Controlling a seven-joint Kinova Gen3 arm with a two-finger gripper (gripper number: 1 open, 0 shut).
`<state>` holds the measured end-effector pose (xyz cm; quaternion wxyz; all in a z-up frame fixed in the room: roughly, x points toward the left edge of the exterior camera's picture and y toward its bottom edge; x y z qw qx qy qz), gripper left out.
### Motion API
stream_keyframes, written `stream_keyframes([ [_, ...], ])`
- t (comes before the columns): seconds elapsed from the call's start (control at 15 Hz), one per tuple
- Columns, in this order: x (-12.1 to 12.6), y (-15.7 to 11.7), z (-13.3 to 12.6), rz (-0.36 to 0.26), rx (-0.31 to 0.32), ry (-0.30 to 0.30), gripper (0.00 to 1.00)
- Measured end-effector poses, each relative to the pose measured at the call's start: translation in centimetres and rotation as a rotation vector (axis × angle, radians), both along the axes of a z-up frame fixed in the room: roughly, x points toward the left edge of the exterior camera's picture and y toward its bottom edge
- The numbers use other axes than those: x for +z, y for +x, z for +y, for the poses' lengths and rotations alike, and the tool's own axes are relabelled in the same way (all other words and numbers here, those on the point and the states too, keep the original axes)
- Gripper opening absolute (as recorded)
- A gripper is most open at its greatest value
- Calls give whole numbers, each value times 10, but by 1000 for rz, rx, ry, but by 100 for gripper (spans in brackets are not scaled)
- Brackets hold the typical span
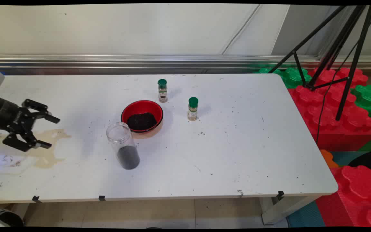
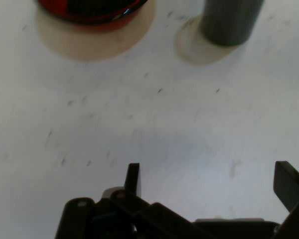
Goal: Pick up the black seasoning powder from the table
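Jaws: spread wide with bare tabletop between them, gripping nothing; the black two-finger gripper (image 1: 48,132) (image 2: 209,181) hangs low over the left part of the white table (image 1: 237,154), fingers aimed toward 3 o'clock in the main view.
Near edge: small black tape tabs sit along the table's front lip at 6 to 7 o'clock; a tan dried stain (image 1: 48,146) lies under and just right of the gripper.
Open room: a bare strip of tabletop separates the fingertips from the nearest thing, and the table right of the spice bottles is open but for dark specks.
Nearest thing: a clear plastic cylindrical jar (image 1: 123,145) (image 2: 231,20) with dark granules in its lower part stands upright, lidless, at 3 o'clock from the gripper, apart from it.
Behind it: a red round bowl (image 1: 142,116) (image 2: 92,10) holding a dark heap sits just beyond the jar at 1 o'clock, close beside it.
Further back: a small glass spice bottle with a green cap (image 1: 193,109) stands right of the bowl; a second green-capped glass spice bottle (image 1: 162,91) stands just behind the bowl's far rim.
Far right: red and green foam blocks (image 1: 337,106) and a black tripod (image 1: 343,48) stand off the table.
Arm pose: the hand reaches in tilted steeply downward from the left edge at 9 o'clock.
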<state>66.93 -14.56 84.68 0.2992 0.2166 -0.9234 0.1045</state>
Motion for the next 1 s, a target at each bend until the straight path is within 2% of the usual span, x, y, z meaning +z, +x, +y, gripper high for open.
stream_keyframes([
  [0.4,-6,-28,-16,45,-87,5,100],
  [1.0,-37,-78,-54,176,-183,-26,100],
])
